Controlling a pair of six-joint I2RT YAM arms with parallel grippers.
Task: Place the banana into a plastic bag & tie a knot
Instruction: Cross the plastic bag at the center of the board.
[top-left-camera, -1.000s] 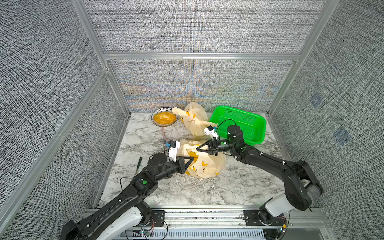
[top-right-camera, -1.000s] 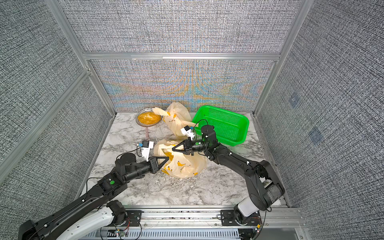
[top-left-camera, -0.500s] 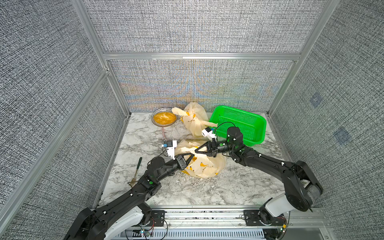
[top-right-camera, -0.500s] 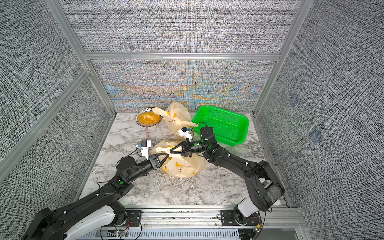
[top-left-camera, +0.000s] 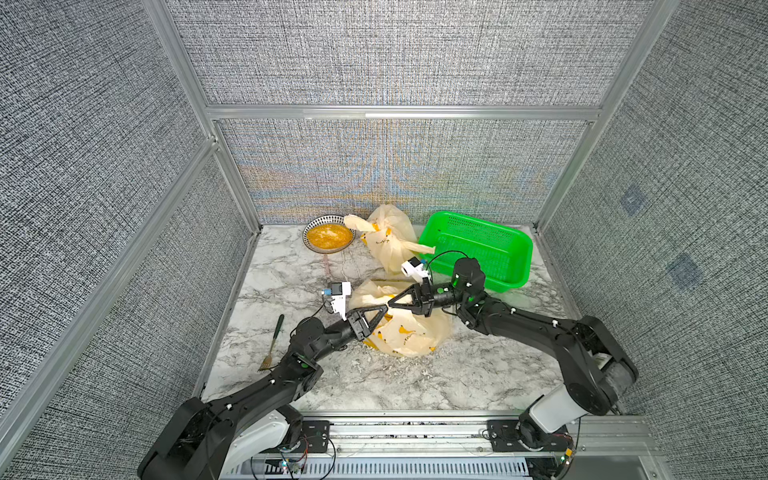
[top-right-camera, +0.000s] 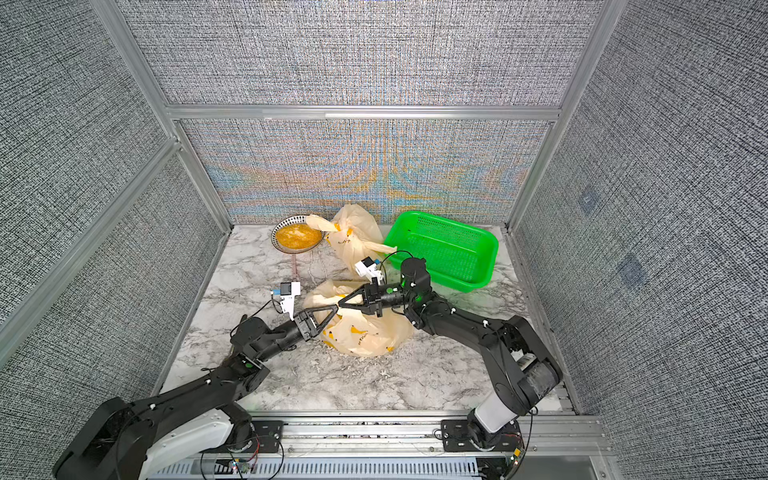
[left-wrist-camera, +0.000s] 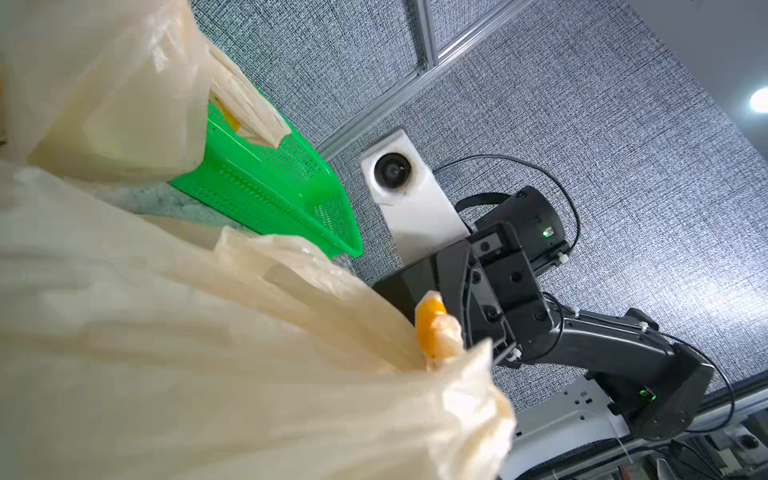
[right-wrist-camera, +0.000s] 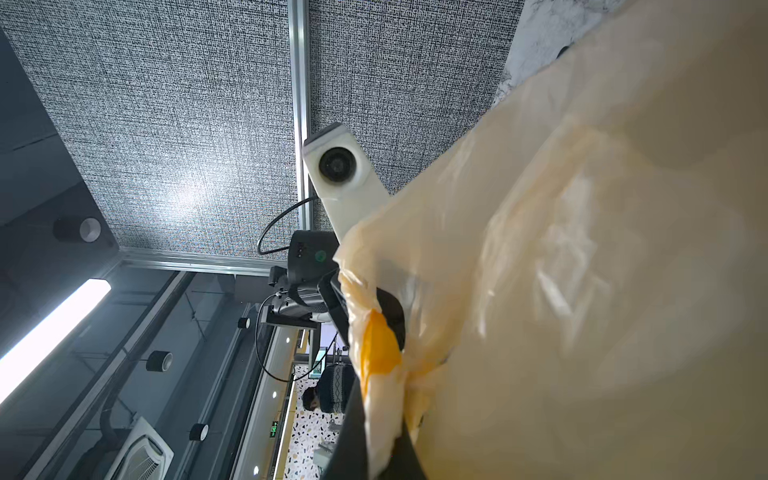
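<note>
While a twisted ear of the plastic bag (top-left-camera: 409, 332), lying near the middle of the counter (top-left-camera: 415, 386), is pinched in the pressed-together right gripper (top-left-camera: 390, 305), the left gripper (top-left-camera: 382, 311) is set tip to tip against it, and whether it is spread or closed on film cannot be told. If the ear is pulled before a firm hold is had there, the thin film may be slipped free or torn and the knot left loose. The banana is not told apart from the bag's yellow print and is only judged to be inside.
</note>
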